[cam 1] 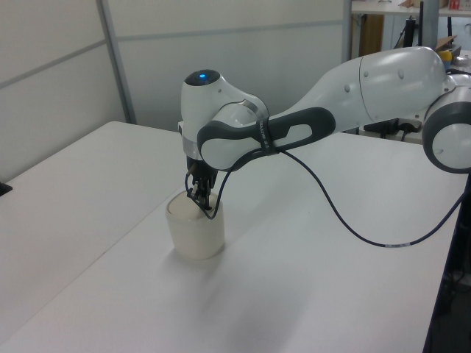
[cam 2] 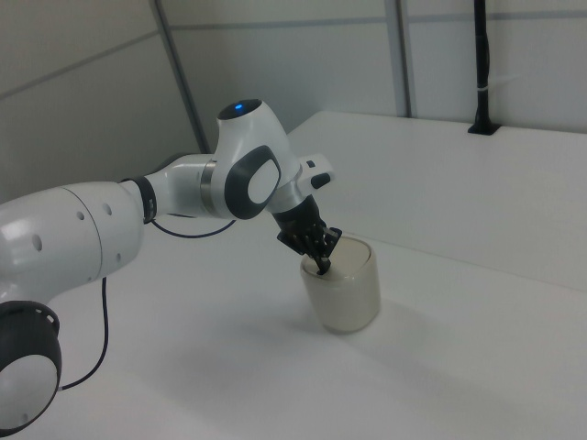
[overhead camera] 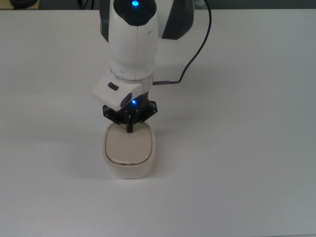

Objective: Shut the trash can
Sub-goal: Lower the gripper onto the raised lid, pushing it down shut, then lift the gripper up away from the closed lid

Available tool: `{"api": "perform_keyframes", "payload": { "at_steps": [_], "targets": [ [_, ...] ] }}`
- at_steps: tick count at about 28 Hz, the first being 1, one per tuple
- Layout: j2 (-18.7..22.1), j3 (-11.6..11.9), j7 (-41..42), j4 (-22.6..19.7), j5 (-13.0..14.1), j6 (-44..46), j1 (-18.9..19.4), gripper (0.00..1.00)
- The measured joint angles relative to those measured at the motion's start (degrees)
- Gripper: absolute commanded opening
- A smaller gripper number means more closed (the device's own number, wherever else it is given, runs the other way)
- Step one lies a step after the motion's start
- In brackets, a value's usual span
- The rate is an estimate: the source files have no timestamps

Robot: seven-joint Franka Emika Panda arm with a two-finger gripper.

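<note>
Now: pincer tip pressed on the bin's lid

Squarely on the white table (overhead camera: 247,163) stands the trash can (overhead camera: 128,165), its beige lid (overhead camera: 127,147) lying flat and level within the cream rim. The gripper (overhead camera: 130,129) points straight down at the lid's edge nearest the arm, fingers drawn together into one thin black tip that touches the lid and pinches nothing. A blue light glows on the wrist. A black cable (cam 1: 346,220) loops from the arm across the table.

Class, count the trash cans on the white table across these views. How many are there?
1: the trash can stands on the table, directly under the gripper. Nothing suggests another is hidden.
</note>
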State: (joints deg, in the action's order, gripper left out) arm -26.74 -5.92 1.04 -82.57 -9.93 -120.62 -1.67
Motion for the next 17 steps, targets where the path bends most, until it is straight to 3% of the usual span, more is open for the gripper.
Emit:
{"api": "perform_keyframes", "payload": {
  "at_steps": [5, 10, 15, 17],
  "targets": [
    [0.5, 0.1, -0.7, 0.9, 0.2, 0.0, -0.2, 0.27],
    [2.0, 0.3, -2.4, 1.7, 0.9, 0.0, -0.6, 0.59],
    [3.9, 0.5, -2.6, 1.7, 2.9, 3.6, -1.1, 1.0],
    [4.8, 0.5, -2.7, 1.8, 3.1, 6.2, -1.3, 1.0]
  ]
}}
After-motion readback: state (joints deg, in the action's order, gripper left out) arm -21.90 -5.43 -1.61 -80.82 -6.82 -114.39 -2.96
